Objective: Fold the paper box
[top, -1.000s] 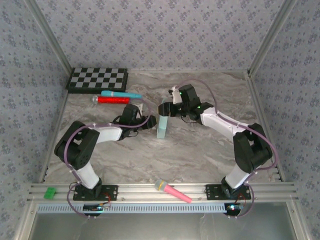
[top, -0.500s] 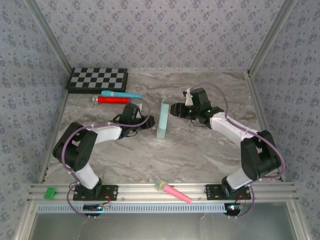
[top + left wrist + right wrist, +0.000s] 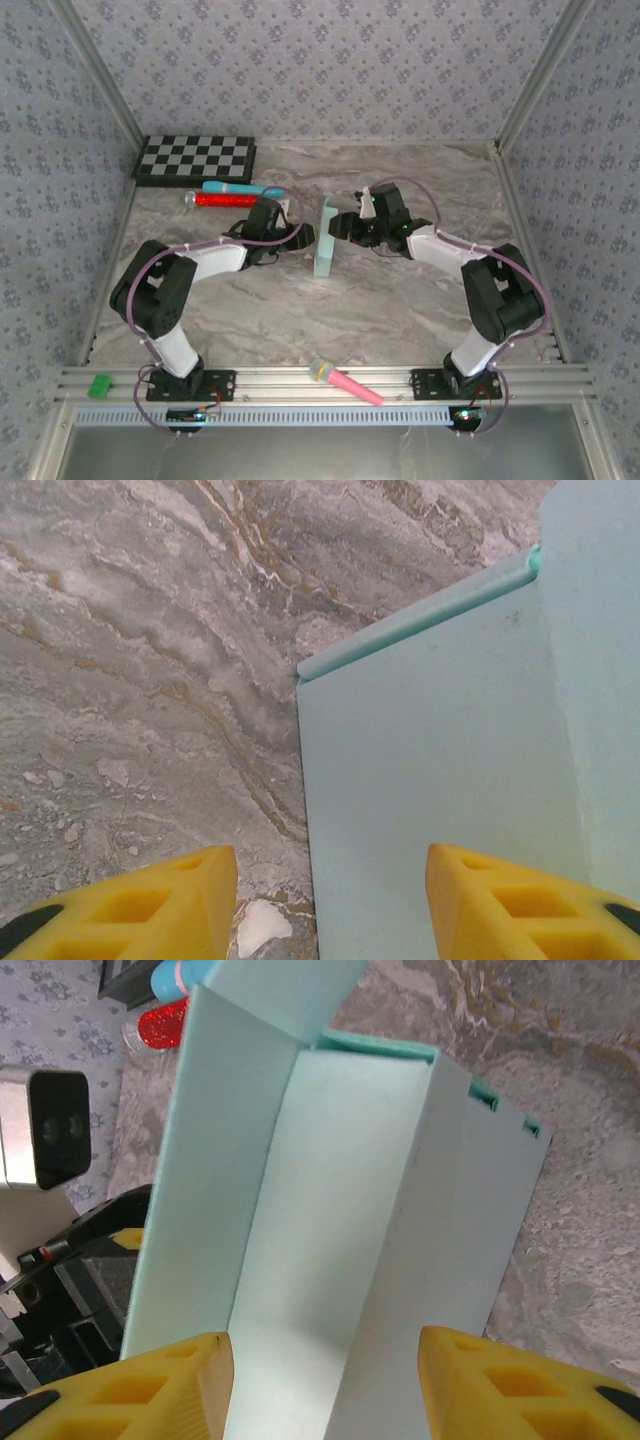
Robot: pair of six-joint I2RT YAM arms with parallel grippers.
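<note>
Paper box: the paper box (image 3: 326,240) stood on edge near the middle of the counter (image 3: 400,300), a little toward the far edge. Its panels were partly raised into an open trough, and a flap was loose at one end.
Why on edge: this probably kept both broad faces free, so each arm could work from its own side.
Left gripper: the left gripper (image 3: 303,237) sat low at the box's left face, jaws apart and clasping nothing. Its yellow fingers (image 3: 150,905) straddled the edge of a flat panel where it met the counter.
Right gripper: the right gripper (image 3: 342,224) faced the box from the right, jaws likewise spread. It looked into the trough between two walls. Whether a fingertip touched the card could not be told from that close view.
Why opposed: one side seemed placed to brace a wall while the other pushed.
Progress: the walls were up but the flaps and tabs were not tucked, so roughly midway.
Risk: thin card pushed from one side alone might buckle or topple.
Bystanders: the checkerboard (image 3: 195,160) lay at the far left corner. The red tube (image 3: 225,200) and blue pen (image 3: 240,188) lay just in front of it, apart from the box.
</note>
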